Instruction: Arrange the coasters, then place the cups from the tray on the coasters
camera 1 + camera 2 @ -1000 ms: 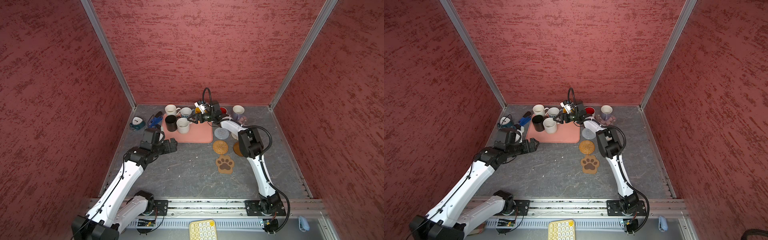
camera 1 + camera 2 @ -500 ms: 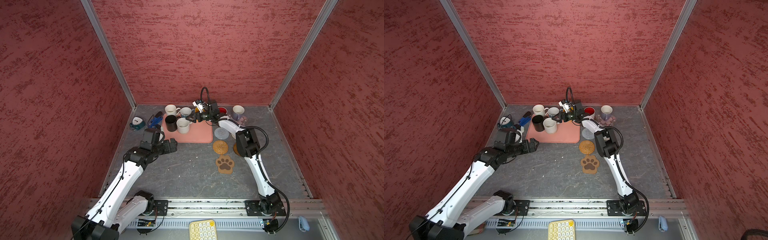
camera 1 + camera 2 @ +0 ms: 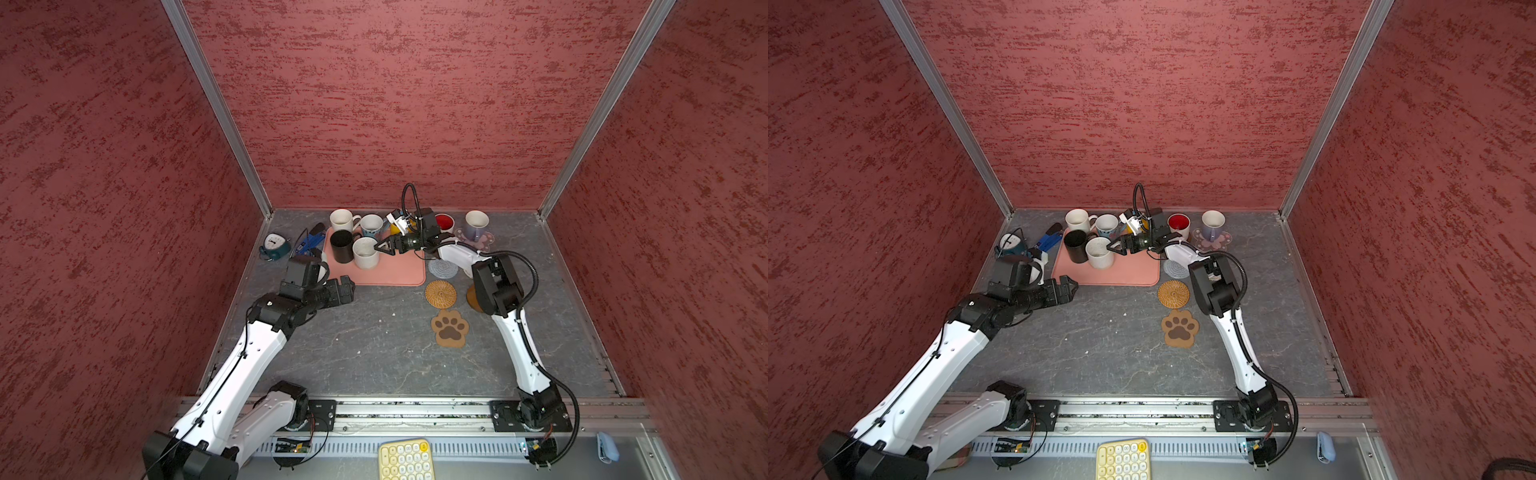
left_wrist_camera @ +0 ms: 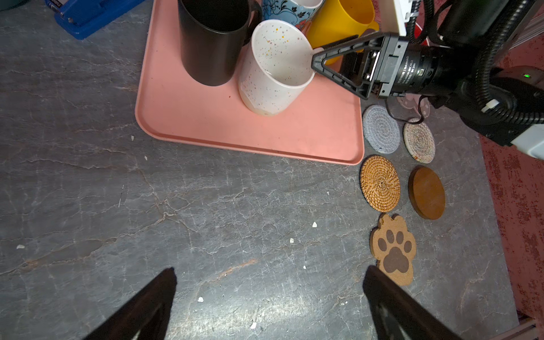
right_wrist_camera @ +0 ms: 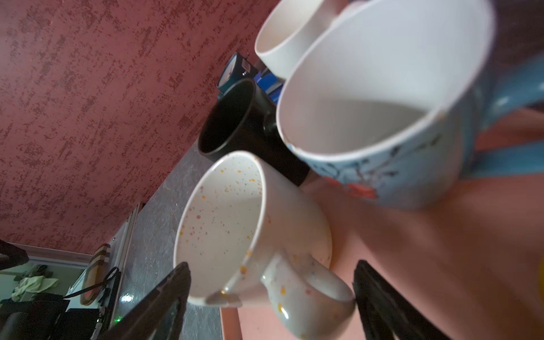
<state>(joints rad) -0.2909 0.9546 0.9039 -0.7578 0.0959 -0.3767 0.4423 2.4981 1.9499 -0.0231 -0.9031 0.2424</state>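
Note:
The salmon tray (image 3: 395,272) carries the black cup (image 3: 341,246), the speckled white cup (image 3: 365,253), the light blue cup (image 3: 371,225) and the plain white cup (image 3: 341,219). The yellow cup (image 4: 338,20) is half hidden behind my right arm. My right gripper (image 5: 272,265) is open, its fingers on either side of the speckled cup's handle (image 5: 306,282). The lavender cup (image 3: 476,224) stands on the pink flower coaster (image 3: 486,241), with the red-inside cup (image 3: 444,222) beside it. Grey (image 4: 381,133), beige (image 4: 419,140), rattan (image 4: 380,183), amber (image 4: 426,192) and paw-print (image 4: 394,250) coasters lie right of the tray. My left gripper (image 4: 270,270) hangs open over bare table.
A teal clock (image 3: 274,245) and a blue stapler (image 3: 309,243) lie left of the tray by the back left corner. A pale yellow keypad (image 3: 405,459) sits beyond the front rail. Red walls close in three sides.
My right gripper has lowered over the tray, down to the speckled cup's handle. The left arm has stayed still.

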